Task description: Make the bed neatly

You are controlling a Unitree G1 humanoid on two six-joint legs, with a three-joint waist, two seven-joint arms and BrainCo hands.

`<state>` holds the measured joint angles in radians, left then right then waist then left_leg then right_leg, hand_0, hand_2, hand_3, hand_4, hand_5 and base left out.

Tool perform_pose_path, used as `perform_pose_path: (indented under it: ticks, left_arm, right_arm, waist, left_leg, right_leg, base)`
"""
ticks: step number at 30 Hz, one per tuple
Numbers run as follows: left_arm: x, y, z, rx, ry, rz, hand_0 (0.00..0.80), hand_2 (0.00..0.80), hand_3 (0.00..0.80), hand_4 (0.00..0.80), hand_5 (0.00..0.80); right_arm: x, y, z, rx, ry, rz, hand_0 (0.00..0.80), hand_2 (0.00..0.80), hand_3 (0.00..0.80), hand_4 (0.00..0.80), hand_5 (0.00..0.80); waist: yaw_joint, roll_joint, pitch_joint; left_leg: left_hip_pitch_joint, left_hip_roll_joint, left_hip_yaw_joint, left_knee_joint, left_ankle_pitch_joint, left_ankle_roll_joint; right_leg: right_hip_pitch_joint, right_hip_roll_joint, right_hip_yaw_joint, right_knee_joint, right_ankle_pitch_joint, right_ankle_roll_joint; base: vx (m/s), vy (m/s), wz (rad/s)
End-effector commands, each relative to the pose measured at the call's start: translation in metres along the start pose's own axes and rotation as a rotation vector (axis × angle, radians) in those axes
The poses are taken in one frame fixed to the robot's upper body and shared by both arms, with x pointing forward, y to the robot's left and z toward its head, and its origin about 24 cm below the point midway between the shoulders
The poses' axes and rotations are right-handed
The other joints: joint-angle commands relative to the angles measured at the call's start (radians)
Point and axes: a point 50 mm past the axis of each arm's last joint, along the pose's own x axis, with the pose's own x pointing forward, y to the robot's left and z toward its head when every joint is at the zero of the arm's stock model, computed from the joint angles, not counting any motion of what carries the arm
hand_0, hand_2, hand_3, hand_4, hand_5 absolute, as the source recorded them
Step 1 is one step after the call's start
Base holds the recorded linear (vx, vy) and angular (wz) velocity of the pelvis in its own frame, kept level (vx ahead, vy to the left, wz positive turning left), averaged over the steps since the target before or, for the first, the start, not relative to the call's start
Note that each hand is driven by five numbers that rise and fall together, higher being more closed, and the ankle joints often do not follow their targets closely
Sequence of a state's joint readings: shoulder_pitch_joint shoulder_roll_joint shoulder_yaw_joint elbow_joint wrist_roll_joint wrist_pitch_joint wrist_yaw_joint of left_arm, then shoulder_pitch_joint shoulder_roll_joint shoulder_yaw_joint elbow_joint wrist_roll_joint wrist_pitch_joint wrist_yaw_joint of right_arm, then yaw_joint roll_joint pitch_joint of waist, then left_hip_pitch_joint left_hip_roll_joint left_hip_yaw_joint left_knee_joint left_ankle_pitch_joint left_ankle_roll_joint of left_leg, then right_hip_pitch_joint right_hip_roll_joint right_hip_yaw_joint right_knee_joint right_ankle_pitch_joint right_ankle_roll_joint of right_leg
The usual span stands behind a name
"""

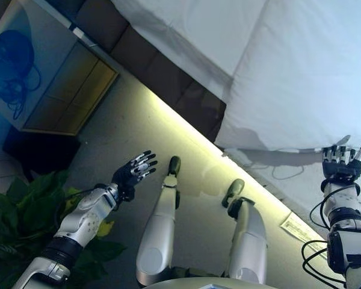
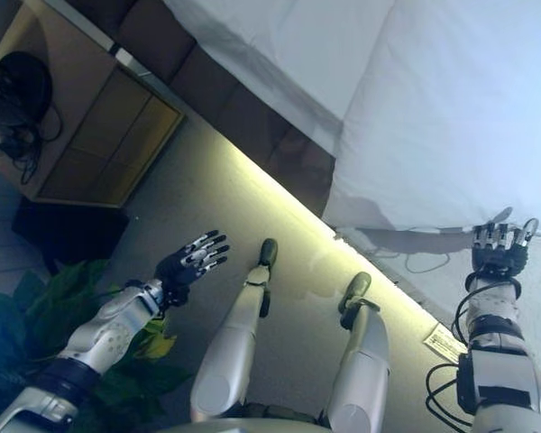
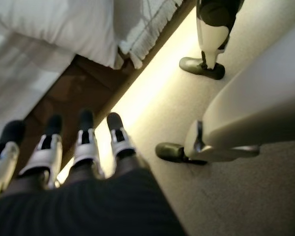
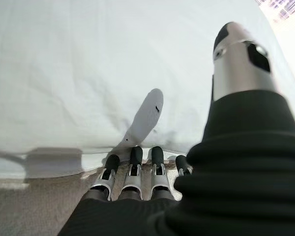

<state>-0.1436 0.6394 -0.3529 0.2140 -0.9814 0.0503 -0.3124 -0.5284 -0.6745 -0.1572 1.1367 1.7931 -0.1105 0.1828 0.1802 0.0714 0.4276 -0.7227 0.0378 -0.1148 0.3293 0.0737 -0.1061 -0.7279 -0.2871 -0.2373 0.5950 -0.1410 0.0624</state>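
Filling the upper right of the head views is the bed [image 1: 186, 72], running diagonally from the top centre down to the right edge. Its white duvet [image 1: 301, 72] is lying mostly smooth with a few soft creases, and a seam or fold is dividing it into two panels near the top centre; its lower edge is hanging over the side toward the floor at right centre. Below the cover, the bed's dark brown base [image 1: 168, 78] is showing as padded panels, and a strip of yellow-white light [image 1: 186, 129] is glowing along its foot on the beige carpet [image 1: 120, 132]. In the left wrist view a fringed white edge [image 3: 147, 34] of the bedding is hanging over the dark base.

In the upper left a wooden cabinet [image 1: 72, 90] is standing against the wall, with a tangle of dark cables [image 1: 12, 66] on it. A green leafy plant [image 1: 24, 217] is occupying the lower left corner. A small printed paper [image 1: 298, 229] is lying on the carpet at the lower right.

The right hand [image 1: 343, 159] is reaching up at the right edge, its fingers straight and released, the tips meeting the duvet's hanging edge without curling round it. The left hand [image 1: 135, 171] is hovering left of centre over the carpet, fingers spread and released, holding nothing, well apart from the bed.
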Motion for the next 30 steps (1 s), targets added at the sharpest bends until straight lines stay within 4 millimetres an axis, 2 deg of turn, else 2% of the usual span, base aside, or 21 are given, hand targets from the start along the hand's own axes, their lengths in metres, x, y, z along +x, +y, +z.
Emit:
perform_pose_path:
  ticks: [1, 5, 10, 13, 16, 22, 30]
  left_arm:
    - [-0.002, -0.007, 0.008, -0.032, -0.069, -0.041, 0.0, 0.0, 0.0, 0.0, 0.0]
    - [-0.002, -0.006, 0.009, -0.032, -0.068, -0.037, 0.0, 0.0, 0.0, 0.0, 0.0]
    - [-0.004, -0.004, 0.003, -0.039, -0.07, -0.027, 0.0, 0.0, 0.0, 0.0, 0.0]
    - [-0.004, -0.002, 0.003, -0.032, -0.073, -0.024, 0.0, 0.0, 0.0, 0.0, 0.0]
    - [-0.002, -0.001, 0.003, -0.032, -0.074, -0.022, 0.0, 0.0, 0.0, 0.0, 0.0]
    - [-0.002, -0.001, 0.005, -0.026, -0.068, -0.025, 0.0, 0.0, 0.0, 0.0, 0.0]
    - [-0.004, -0.001, 0.005, -0.024, -0.061, -0.034, 0.0, 0.0, 0.0, 0.0, 0.0]
  right_arm:
    - [0.0, -0.001, 0.047, 0.026, -0.13, -0.061, 0.0, 0.0, 0.0, 0.0, 0.0]
    - [-0.003, -0.009, 0.05, 0.072, -0.146, -0.08, 0.0, 0.0, 0.0, 0.0, 0.0]
    - [-0.017, -0.042, 0.035, 0.089, -0.112, -0.13, 0.0, 0.0, 0.0, 0.0, 0.0]
    - [-0.027, -0.063, 0.037, 0.165, -0.118, -0.176, 0.0, 0.0, 0.0, 0.0, 0.0]
    - [-0.033, -0.074, 0.041, 0.174, -0.131, -0.195, 0.0, 0.0, 0.0, 0.0, 0.0]
    - [-0.033, -0.073, 0.051, 0.157, -0.15, -0.178, 0.0, 0.0, 0.0, 0.0, 0.0]
    - [-0.023, -0.05, 0.064, 0.145, -0.165, -0.105, 0.0, 0.0, 0.0, 0.0, 0.0]
  waist:
    - [-0.002, -0.011, -0.066]
    - [-0.01, -0.015, -0.067]
    - [-0.021, -0.022, -0.069]
    - [-0.027, -0.026, -0.072]
    - [-0.032, -0.025, -0.073]
    - [-0.035, -0.021, -0.065]
    - [-0.016, -0.006, -0.053]
  left_leg:
    - [-0.076, 0.034, -0.005, 0.139, -0.074, 0.004]
    - [-0.081, 0.034, -0.009, 0.144, -0.078, 0.003]
    - [-0.07, 0.031, -0.005, 0.142, -0.082, 0.005]
    - [-0.062, 0.032, 0.0, 0.133, -0.083, 0.005]
    - [-0.055, 0.028, 0.004, 0.128, -0.084, 0.005]
    - [-0.049, 0.024, 0.004, 0.126, -0.087, 0.003]
    - [-0.053, 0.017, 0.004, 0.116, -0.073, 0.01]
  right_leg:
    - [-0.011, -0.052, 0.063, -0.209, 0.22, 0.11]
    - [-0.024, -0.047, 0.072, -0.2, 0.224, 0.112]
    - [-0.025, -0.046, 0.082, -0.2, 0.231, 0.117]
    - [-0.02, -0.046, 0.083, -0.211, 0.236, 0.122]
    - [-0.015, -0.046, 0.085, -0.223, 0.244, 0.128]
    - [-0.013, -0.046, 0.089, -0.227, 0.246, 0.131]
    - [-0.017, -0.061, 0.066, -0.206, 0.239, 0.129]
  base:
    - [0.032, -0.028, 0.0]
    - [0.0, 0.0, 0.0]
    - [0.006, 0.001, 0.0]
    - [0.0, 0.0, 0.0]
    - [0.0, 0.0, 0.0]
    - [0.006, -0.008, -0.04]
    - [0.004, -0.003, 0.0]
